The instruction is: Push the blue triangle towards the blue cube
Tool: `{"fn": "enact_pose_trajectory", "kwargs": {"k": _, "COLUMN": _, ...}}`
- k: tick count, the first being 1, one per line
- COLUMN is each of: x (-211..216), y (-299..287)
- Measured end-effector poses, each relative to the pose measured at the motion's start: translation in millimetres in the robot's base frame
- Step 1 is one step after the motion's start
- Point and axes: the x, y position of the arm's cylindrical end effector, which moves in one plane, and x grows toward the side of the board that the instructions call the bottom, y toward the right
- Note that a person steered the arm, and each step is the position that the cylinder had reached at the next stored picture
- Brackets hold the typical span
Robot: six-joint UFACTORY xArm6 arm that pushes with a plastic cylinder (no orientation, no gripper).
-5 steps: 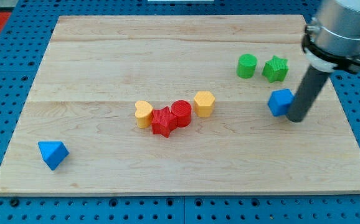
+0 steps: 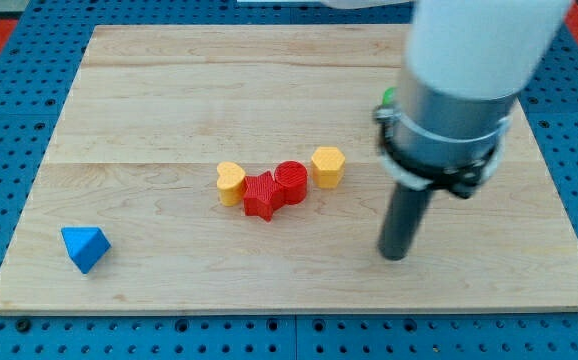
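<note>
Near the view's bottom left corner of the wooden board [image 2: 169,80] lies the blue triangle [image 2: 84,247], alone and well apart from every other block. We cannot see the blue cube at all; the wide grey body of our arm [image 2: 459,90] covers the view's upper right part of the board, where only a sliver of a green block [image 2: 389,97] peeks out beside it, so the cube may be hidden behind the arm, but we cannot tell.

My tip [image 2: 396,256] rests on bare wood at the view's right of centre, touching no block. There is no gripper on this rig, only the straight dark rod, so nothing opens or clamps. We judge the tip sits far from its work: the triangle lies across the board toward the view's left, and to send it toward the cube we would want to come round to its far, left side first.

In the middle a cluster stands in a loose row: a yellow heart [image 2: 231,183], a red star [image 2: 261,195] touching a red cylinder [image 2: 291,181], and a yellow hexagon [image 2: 327,166] just beside. It sits roughly between triangle and tip, so a push may need to skirt it.

We can read no brand, label or writing anywhere.
</note>
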Motion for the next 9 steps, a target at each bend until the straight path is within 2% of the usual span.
{"fn": "enact_pose_trajectory", "kwargs": {"k": 1, "x": 35, "y": -84}}
{"fn": "enact_pose_trajectory", "kwargs": {"k": 2, "x": 55, "y": -110}}
{"fn": "enact_pose_trajectory", "kwargs": {"k": 3, "x": 49, "y": -180}}
{"fn": "enact_pose_trajectory", "kwargs": {"k": 4, "x": 28, "y": -245}}
{"fn": "enact_pose_trajectory", "kwargs": {"k": 6, "x": -13, "y": -253}}
{"fn": "enact_pose_trajectory", "kwargs": {"k": 7, "x": -4, "y": -244}}
{"fn": "enact_pose_trajectory", "kwargs": {"k": 8, "x": -57, "y": -256}}
{"fn": "enact_pose_trajectory", "kwargs": {"k": 9, "x": -116, "y": -297}}
